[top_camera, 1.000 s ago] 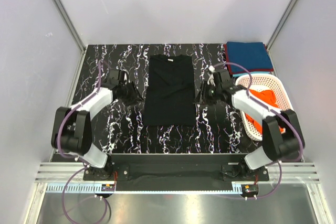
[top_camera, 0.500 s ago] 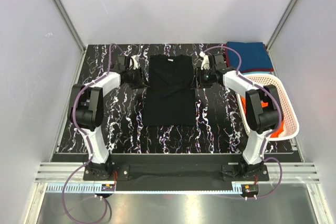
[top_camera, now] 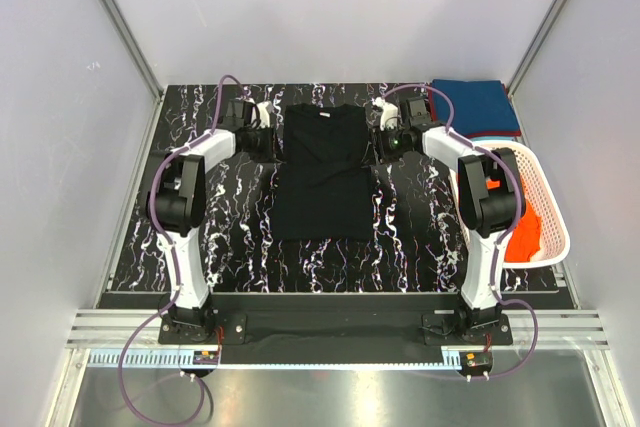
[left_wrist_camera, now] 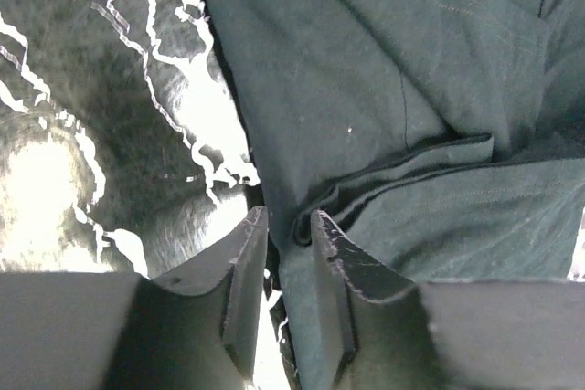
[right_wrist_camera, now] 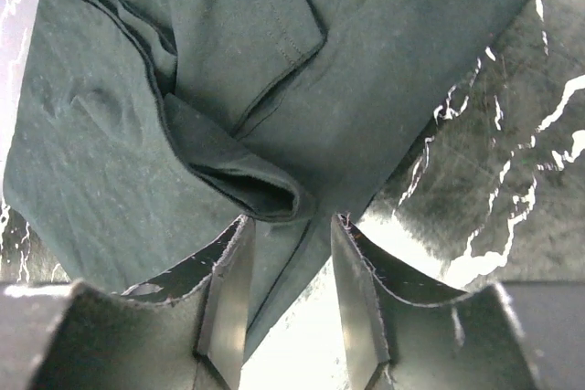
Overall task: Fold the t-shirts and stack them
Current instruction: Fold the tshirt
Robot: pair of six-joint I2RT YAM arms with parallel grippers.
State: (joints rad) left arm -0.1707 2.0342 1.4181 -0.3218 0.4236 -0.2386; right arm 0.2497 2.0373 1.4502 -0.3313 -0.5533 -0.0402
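You're starting to fold the shirt (top_camera: pixel 322 172): right gripper (right_wrist_camera: pixel 292 222) spread, left gripper (left_wrist_camera: pixel 287 218) nearly shut, grip unclear. Pinch both edges.

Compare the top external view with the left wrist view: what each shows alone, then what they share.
Only top external: the whole black t-shirt laid flat, the folded teal-blue t-shirt at the far right corner, the orange t-shirt in the white basket, and the right gripper. Only left wrist: layered fabric folds at the shirt's edge, between the slightly parted jaws of the left gripper. Both: the black t-shirt, the marbled table, the left gripper.
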